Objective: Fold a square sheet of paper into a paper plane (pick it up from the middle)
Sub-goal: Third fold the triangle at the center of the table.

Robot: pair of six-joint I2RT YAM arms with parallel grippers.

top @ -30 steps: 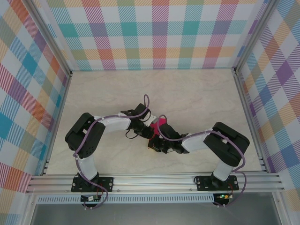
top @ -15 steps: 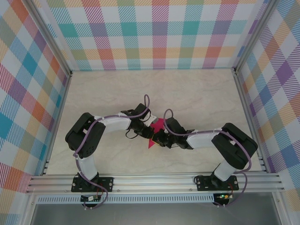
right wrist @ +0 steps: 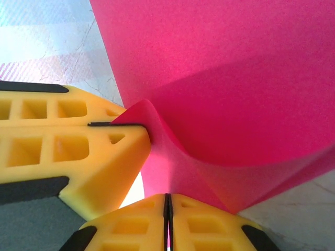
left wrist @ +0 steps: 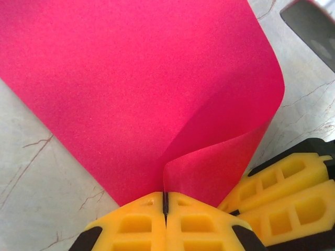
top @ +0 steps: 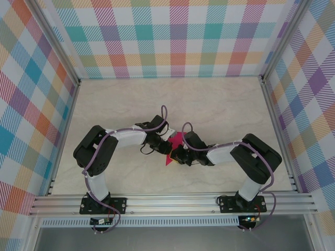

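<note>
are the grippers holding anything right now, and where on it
Only the left gripper holds the square sheet of paper: it pinches the curled-over edge, and the right gripper presses against the fold close by.

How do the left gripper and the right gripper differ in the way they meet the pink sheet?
The left gripper meets the square sheet of paper from the left side, the right gripper from the right side. In the top view the right gripper sits nearer the arm bases than the left gripper does. Shared: both have yellow fingers, both are at the sheet, close together, and the paper curls up between them.
</note>
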